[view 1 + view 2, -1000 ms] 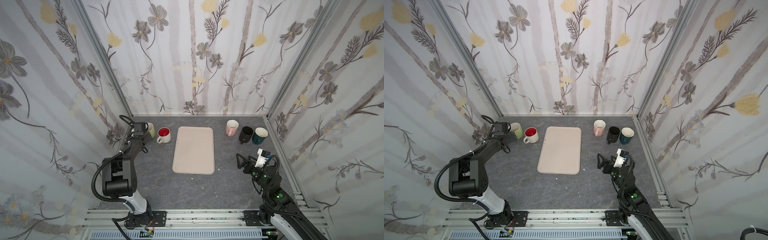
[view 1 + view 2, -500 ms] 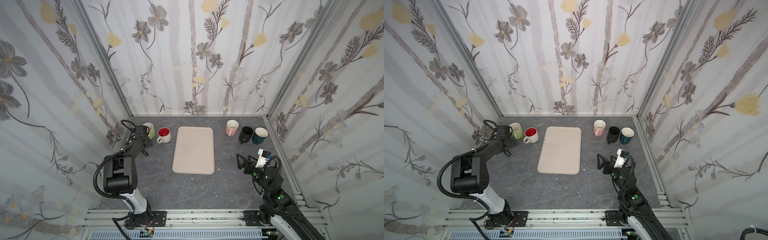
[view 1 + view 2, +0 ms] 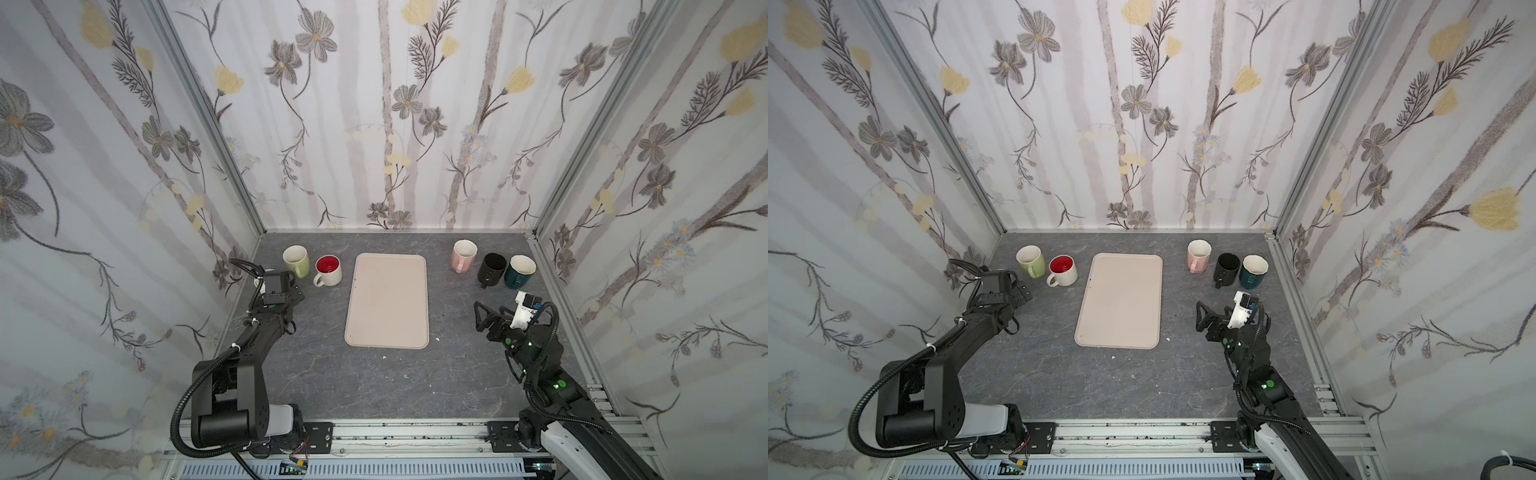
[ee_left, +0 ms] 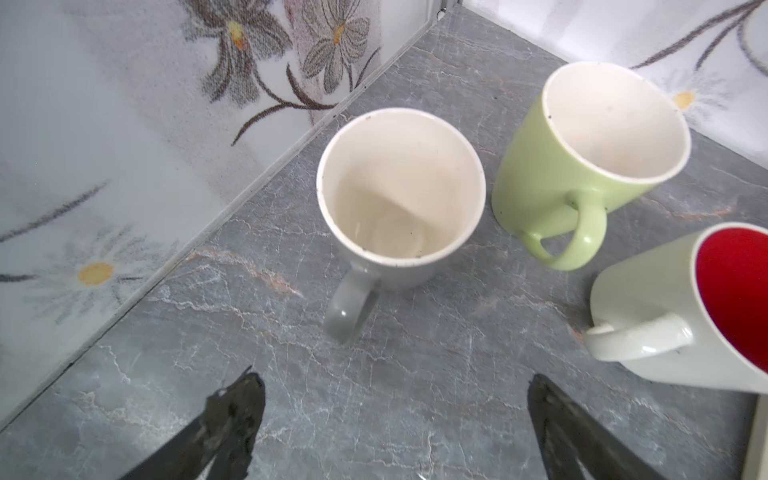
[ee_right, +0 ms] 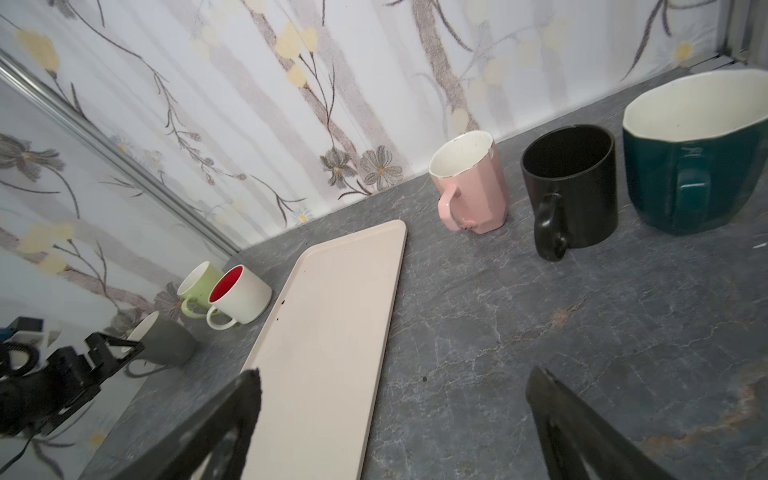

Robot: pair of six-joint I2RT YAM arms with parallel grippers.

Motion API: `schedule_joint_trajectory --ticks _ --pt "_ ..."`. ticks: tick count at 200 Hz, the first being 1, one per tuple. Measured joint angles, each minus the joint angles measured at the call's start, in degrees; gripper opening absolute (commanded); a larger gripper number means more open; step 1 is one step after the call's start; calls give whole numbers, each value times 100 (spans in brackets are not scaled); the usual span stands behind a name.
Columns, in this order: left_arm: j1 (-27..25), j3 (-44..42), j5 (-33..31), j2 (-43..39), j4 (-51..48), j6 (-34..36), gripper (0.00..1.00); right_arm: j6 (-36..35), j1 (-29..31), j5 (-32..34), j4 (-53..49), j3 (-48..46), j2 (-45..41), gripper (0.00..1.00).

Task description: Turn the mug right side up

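Grey marbled desk (image 3: 374,382), shut in on three sides by flowered walls (image 3: 386,124). Flat in the middle, a pale pink tray (image 3: 388,299), nothing on it.

Left pincer (image 4: 395,386): spread wide, pinching nothing, over the desk between the left wall and the tray. Right pincer (image 5: 392,378): also spread wide and empty, hovering to the right of the tray, on the near side of the three mugs there, touching none.

Straight ahead of the left pincer, clear of both fingertips (image 4: 245,390), the grey mug (image 4: 401,195): upright, mouth up, cream inside, base on the desk close to the left wall, handle pointing back toward the gap of the pincer. Covered by the left wrist in both top views; plain in the right wrist view, just beyond the left pincer's tips.

Across the tray, in a row near the back right corner: teal mug (image 5: 698,158), black mug (image 5: 571,191), pink mug (image 5: 473,187), all upright, handles toward the front.

Beside the grey mug, toward the back wall, a green mug (image 4: 552,166), upright. Next to that, toward the tray, a white mug with red inside (image 4: 681,307), upright too, apart from the tray's edge.
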Motion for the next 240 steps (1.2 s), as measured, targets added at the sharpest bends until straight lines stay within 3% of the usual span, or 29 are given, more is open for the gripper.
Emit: schedule_joint_trajectory --ticks 45,88,131,169,240 --pt "-55 -1447 463 -566 1923 166 100 -393 -310 1010 494 243 538 100" --pt "-98 -1604 951 -472 2949 713 100 -704 -802 1937 1189 -76 723 100" --pt "-83 -1692 1080 221 3357 1051 100 -1027 -1091 2865 2004 -754 809 100" --pt "-136 -1360 1281 850 3639 1235 100 -1493 -1434 3250 3438 -1346 1539 100" --pt "-308 -1379 1644 1165 4054 1617 100 -1956 -1716 3021 4264 -221 3626 100"
